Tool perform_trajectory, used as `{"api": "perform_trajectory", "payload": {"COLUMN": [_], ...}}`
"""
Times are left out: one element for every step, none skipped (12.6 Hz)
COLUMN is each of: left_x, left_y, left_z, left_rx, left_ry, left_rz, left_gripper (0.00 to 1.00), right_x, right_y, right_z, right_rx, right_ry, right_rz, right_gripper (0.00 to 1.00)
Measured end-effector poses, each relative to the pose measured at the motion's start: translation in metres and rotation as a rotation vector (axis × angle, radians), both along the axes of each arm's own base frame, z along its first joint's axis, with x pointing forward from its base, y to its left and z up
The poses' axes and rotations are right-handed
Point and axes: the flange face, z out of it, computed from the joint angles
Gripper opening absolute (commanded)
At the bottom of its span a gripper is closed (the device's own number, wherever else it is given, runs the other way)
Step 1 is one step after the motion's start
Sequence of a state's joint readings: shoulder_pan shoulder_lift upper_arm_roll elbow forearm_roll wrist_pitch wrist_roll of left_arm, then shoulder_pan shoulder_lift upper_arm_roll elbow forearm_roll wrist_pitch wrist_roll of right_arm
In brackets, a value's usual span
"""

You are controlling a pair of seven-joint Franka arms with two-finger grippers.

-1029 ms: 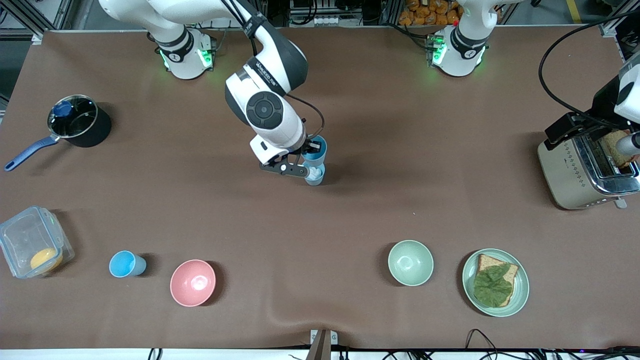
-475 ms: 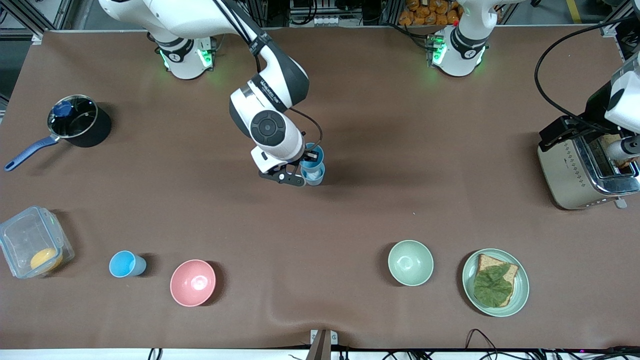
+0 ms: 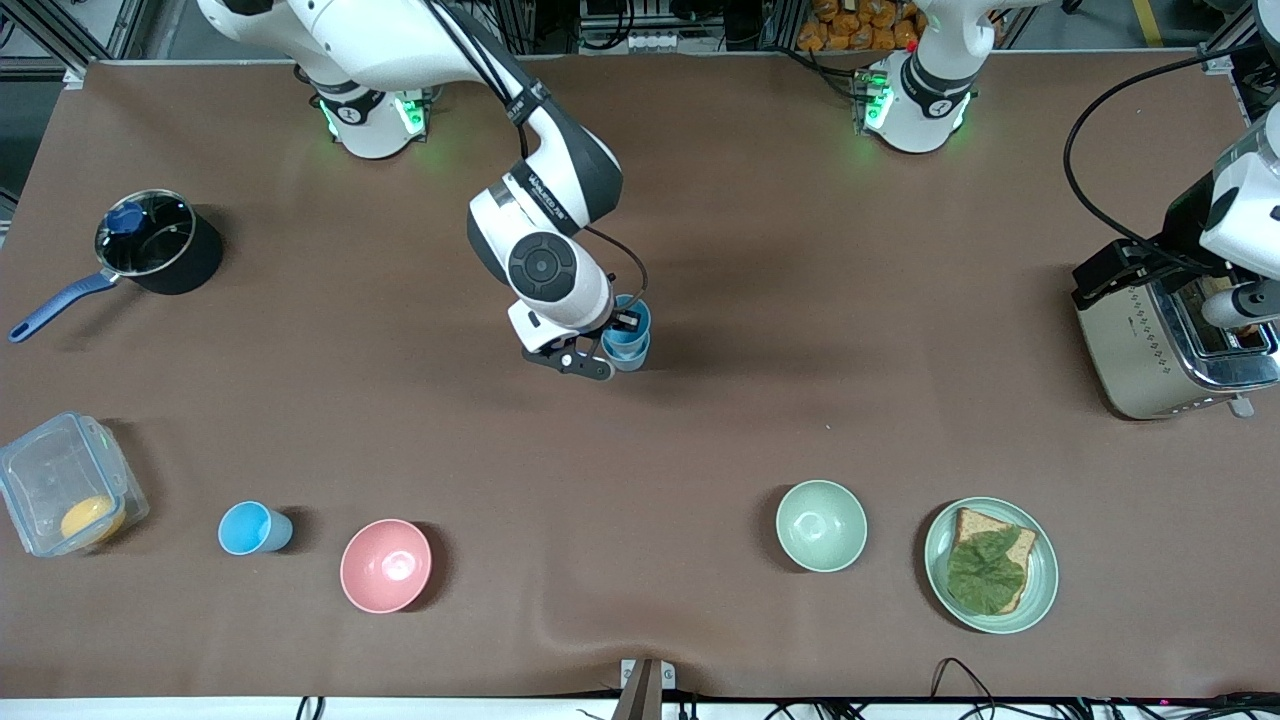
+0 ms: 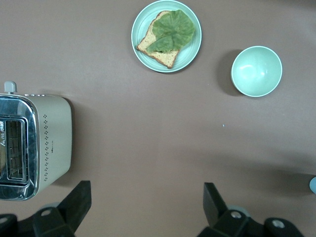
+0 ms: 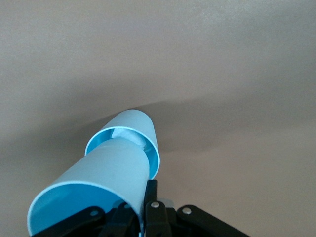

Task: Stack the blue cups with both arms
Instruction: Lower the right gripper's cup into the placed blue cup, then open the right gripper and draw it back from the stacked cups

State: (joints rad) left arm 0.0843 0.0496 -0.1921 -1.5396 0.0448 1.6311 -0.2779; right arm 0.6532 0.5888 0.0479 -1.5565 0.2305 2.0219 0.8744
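My right gripper is shut on the rim of a bright sky-blue cup over the middle of the table. The cup's base sits partway inside a paler grey-blue cup that stands on the brown mat. In the right wrist view the held cup enters the lower cup, with white bits showing inside it, and my right gripper pinches the wall. Another sky-blue cup stands near the front camera toward the right arm's end. My left gripper is open and empty over the toaster; it also shows in the left wrist view.
A pink bowl stands beside the lone cup. A pale green bowl and a plate with bread and a leaf lie toward the left arm's end. A black pot and a clear box are at the right arm's end.
My right gripper has lowered the sky-blue cup deeper into the paler cup. My left arm has shifted a little over the toaster.
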Motion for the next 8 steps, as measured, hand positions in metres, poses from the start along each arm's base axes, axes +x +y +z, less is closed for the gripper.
{"api": "perform_trajectory", "payload": {"left_x": [0.0001, 0.0001, 0.0001, 0.0001, 0.0001, 0.0002, 0.0003, 0.0004], "left_y": [0.0007, 0.001, 0.001, 0.001, 0.001, 0.001, 0.001, 0.0009], "left_z": [0.0, 0.0, 0.0, 0.0, 0.0, 0.0001, 0.0003, 0.0006], "left_rx": [0.0, 0.0, 0.0, 0.0, 0.0, 0.0, 0.0, 0.0], "left_ry": [0.0, 0.0, 0.0, 0.0, 0.0, -0.001, -0.002, -0.004], "left_rz": [0.001, 0.002, 0.002, 0.002, 0.002, 0.002, 0.002, 0.002], "left_gripper": [1.0, 1.0, 1.0, 1.0, 1.0, 1.0, 1.0, 1.0], "right_x": [0.0008, 0.0014, 0.0014, 0.0014, 0.0014, 0.0016, 0.0027, 0.0053], "right_y": [-0.0003, 0.0, 0.0001, 0.0003, 0.0003, 0.0003, 0.0004, 0.0005], "right_z": [-0.0017, -0.0035, -0.0052, -0.0064, -0.0071, -0.0068, -0.0053, -0.0017], "right_rx": [0.0, 0.001, 0.001, 0.0, 0.0, 0.0, 0.002, 0.006], "right_ry": [-0.002, -0.004, -0.004, -0.003, -0.003, -0.003, -0.006, -0.013], "right_rz": [-0.003, -0.004, -0.004, -0.005, -0.005, -0.005, -0.006, -0.008], "right_gripper": [0.0, 0.0, 0.13, 0.52, 1.0, 1.0, 1.0, 1.0]}}
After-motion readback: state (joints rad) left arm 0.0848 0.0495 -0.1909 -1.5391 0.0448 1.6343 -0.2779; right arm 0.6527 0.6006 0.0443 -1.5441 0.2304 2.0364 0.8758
